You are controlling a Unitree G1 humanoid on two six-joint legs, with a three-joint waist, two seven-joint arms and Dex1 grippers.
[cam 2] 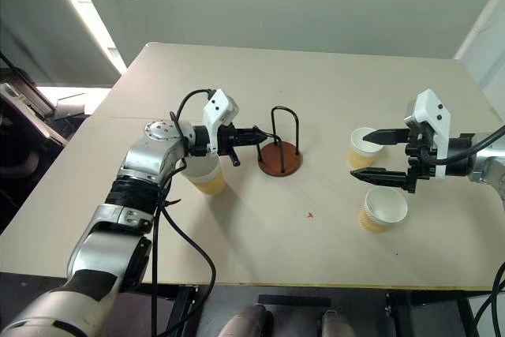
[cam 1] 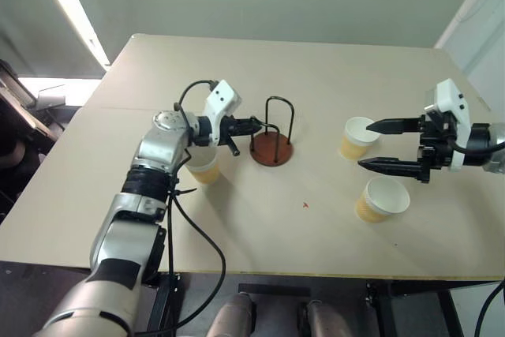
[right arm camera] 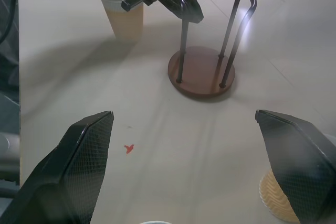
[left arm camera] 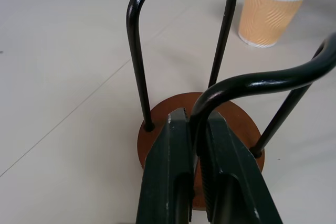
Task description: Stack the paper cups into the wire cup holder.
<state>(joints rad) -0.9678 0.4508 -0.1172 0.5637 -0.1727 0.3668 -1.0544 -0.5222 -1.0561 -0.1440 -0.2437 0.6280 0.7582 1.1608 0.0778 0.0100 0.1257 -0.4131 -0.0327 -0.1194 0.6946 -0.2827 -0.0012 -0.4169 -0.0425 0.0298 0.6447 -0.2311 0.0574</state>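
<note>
The wire cup holder (cam 1: 271, 147) stands mid-table (cam 1: 316, 61), with one cup (cam 1: 205, 167) just left of it under my left arm. Two cups (cam 1: 357, 137) (cam 1: 383, 199) sit well to its right, one nearer me

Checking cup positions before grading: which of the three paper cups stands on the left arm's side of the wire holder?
The cup beside the left forearm; the other two stand near the right tool.

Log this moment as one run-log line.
left gripper: shut on black wire hoop of brown-based cup holder | right gripper: open, empty | three tan paper cups: on table, unstacked
</note>
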